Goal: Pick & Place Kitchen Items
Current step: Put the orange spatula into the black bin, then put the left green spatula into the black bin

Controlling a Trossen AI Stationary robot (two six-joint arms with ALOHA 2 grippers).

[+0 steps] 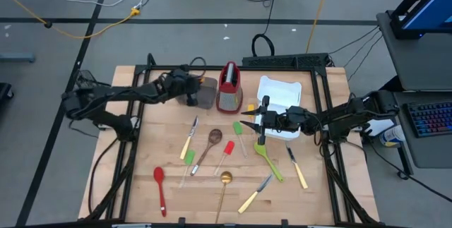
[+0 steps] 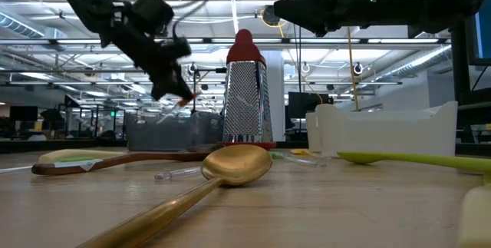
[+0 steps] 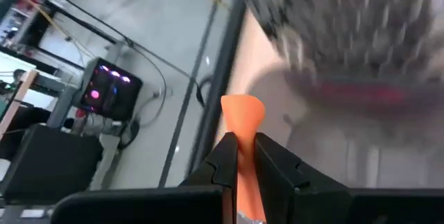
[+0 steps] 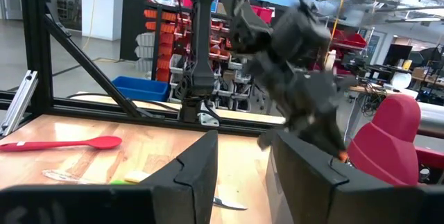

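My left end effector [image 3: 239, 156] is clamped on an orange utensil [image 3: 241, 116] over the brown bin [image 1: 205, 94], so I should centre before releasing; right end effector [image 4: 243, 175] waits, fingers apart.

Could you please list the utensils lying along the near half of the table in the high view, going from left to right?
Red silicone spoon → gold long-handled spoon → yellow-handled knife with a steel blade → second yellow-handled knife, lying nearest the right edge.
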